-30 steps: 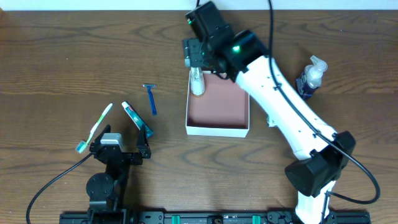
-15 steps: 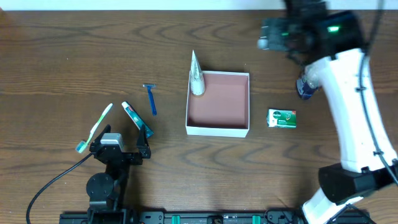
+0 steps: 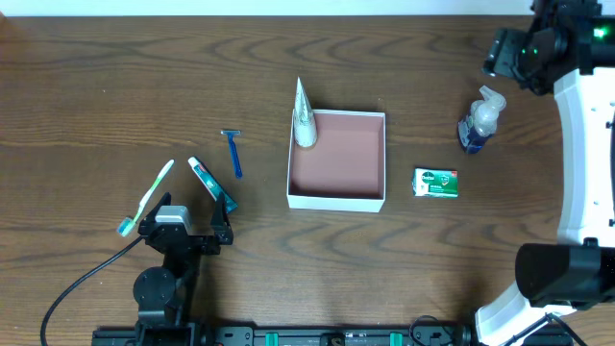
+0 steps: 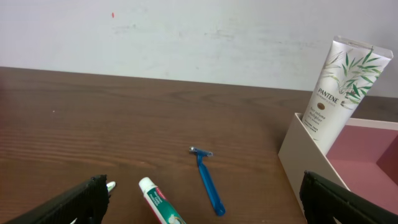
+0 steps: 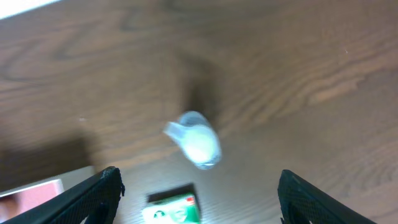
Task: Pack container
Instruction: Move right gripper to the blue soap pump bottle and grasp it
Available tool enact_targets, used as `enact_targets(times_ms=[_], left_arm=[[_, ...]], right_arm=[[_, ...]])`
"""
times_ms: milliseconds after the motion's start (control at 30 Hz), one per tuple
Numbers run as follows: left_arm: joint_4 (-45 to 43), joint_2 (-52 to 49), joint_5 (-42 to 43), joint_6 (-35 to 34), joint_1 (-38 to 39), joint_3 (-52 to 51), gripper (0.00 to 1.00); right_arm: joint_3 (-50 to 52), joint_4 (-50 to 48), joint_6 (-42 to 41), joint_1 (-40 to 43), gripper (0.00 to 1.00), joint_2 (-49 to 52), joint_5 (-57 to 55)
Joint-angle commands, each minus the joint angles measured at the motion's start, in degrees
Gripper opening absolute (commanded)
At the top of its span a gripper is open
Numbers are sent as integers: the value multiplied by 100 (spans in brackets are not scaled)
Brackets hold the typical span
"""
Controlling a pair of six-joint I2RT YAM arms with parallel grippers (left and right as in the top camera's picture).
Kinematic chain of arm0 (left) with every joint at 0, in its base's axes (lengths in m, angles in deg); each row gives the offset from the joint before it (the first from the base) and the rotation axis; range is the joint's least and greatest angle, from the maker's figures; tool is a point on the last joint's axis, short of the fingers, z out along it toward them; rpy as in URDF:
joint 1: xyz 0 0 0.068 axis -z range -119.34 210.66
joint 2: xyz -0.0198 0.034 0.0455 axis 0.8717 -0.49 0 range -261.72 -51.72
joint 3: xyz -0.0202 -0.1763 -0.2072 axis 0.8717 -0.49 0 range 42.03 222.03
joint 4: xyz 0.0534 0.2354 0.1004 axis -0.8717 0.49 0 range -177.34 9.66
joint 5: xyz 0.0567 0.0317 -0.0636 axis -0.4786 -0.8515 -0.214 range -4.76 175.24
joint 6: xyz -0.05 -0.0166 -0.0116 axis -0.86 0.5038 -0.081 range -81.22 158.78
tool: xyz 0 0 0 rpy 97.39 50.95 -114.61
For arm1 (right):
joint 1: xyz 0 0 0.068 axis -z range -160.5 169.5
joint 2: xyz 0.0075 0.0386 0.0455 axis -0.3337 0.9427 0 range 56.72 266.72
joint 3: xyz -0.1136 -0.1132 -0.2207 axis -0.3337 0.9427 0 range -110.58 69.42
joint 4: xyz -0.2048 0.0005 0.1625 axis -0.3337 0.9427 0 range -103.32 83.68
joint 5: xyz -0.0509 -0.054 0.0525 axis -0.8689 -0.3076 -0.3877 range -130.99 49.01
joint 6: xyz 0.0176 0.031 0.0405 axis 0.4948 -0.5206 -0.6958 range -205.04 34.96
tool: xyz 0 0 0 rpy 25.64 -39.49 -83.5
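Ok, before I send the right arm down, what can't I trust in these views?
Right wrist: pump bottle blurred, label unreadable; green soap box cut by the bottom edge.
Left wrist: toothbrush all but its tip behind the left finger; container cut by the right edge; tube foot behind the container wall.

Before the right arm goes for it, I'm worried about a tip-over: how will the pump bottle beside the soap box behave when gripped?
The pump bottle seems to stand upright with a pump head on top, so a sideways nudge would probably tip it. Its rounded body may twist or slip between fingers. Being small, it is likely light.
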State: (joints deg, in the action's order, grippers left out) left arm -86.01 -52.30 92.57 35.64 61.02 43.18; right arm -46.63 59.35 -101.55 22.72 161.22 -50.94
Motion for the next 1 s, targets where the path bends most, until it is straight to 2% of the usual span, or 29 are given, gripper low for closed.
enact_targets(times_ms=[0,167,400,633,700,967], left_arm=[[205,28,105,-11,-35,-92,98],[205,28,105,-11,-35,-92,98],[205,28,105,-11,-35,-92,98],[205,28,105,-9,-35,-92,98],[205,28,105,-11,-35,-92,98],[205,28,105,-11,-35,-92,98]], right_arm=[[490,-140,310,234,81,-33,-11],[1309,-695,774,446,81,-33,356],[2363,-1952,2061,474,80,-31,1499],[3171,-2763,2175,474,77,-31,1541],[3322,-2885,2175,474,74,-31,1539],[3445,-3134,2175,470,53,-33,1602]])
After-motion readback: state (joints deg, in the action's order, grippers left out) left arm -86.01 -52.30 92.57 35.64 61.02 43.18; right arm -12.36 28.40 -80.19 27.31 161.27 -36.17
